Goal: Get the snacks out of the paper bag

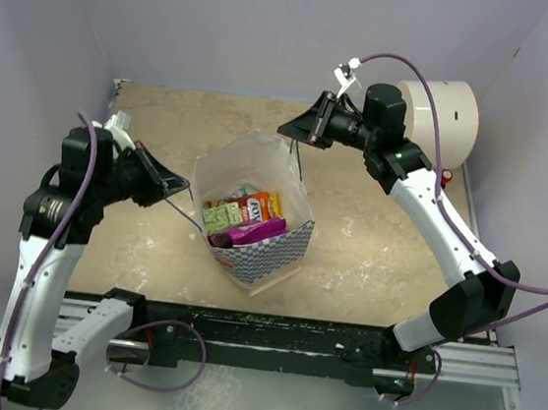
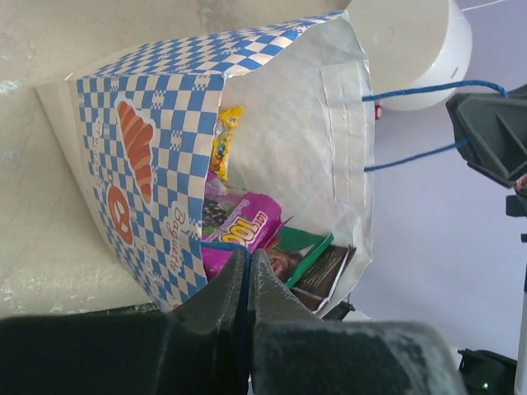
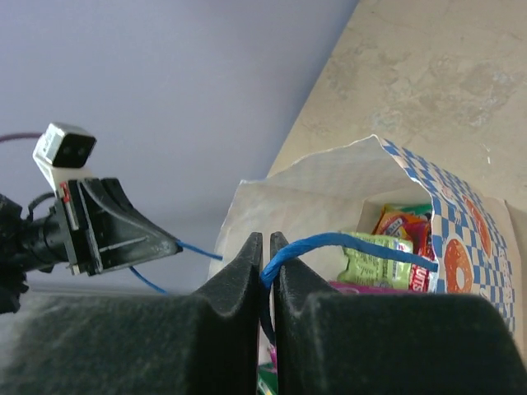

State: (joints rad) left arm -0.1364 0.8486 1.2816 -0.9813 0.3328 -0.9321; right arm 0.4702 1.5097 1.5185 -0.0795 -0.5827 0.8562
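The paper bag [image 1: 274,256] stands open in the middle of the table, white with a blue checkered band. Inside lie the snacks [image 1: 245,218]: a magenta pouch [image 2: 244,227], a yellow candy pack [image 2: 225,140], a green and brown packet [image 2: 318,263], a light green packet [image 3: 375,260] and a red-orange one [image 3: 402,226]. My left gripper [image 1: 179,190] [image 2: 249,255] is shut on the bag's near blue cord handle at the bag's left rim. My right gripper [image 1: 288,130] [image 3: 266,239] is shut on the other blue cord handle [image 3: 346,245] above the far rim. Both cords run taut.
A large cream cylinder [image 1: 443,110] lies at the back right behind the right arm. Pale lavender walls close in the table on the left, back and right. A black rail [image 1: 269,331] runs along the near edge.
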